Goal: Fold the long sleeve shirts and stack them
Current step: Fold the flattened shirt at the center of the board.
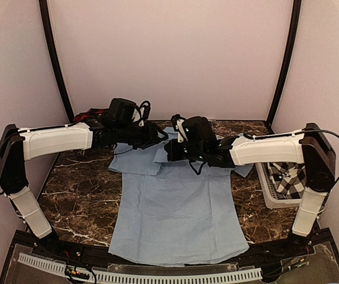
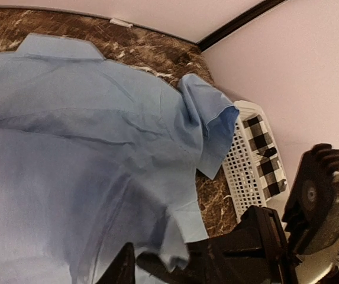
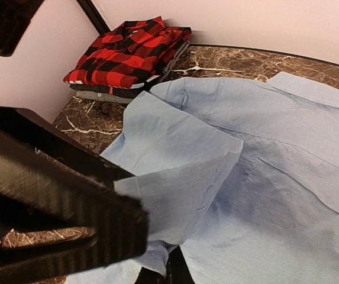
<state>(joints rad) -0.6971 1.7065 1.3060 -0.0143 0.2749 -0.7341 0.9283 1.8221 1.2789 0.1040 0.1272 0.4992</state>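
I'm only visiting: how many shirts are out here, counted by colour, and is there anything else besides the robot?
light blue shirt: 1
red-and-black plaid shirt: 1
black-and-white checked shirt: 1
white basket: 1
Total: 4 things, 3 of them shirts.
Some grey folded cloth under the plaid one is not counted; I cannot tell what it is.

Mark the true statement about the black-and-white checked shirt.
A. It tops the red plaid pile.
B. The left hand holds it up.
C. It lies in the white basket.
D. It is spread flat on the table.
C: the checked shirt sits inside the white lattice basket at the table's right edge, while the light blue shirt is the one that is spread out.
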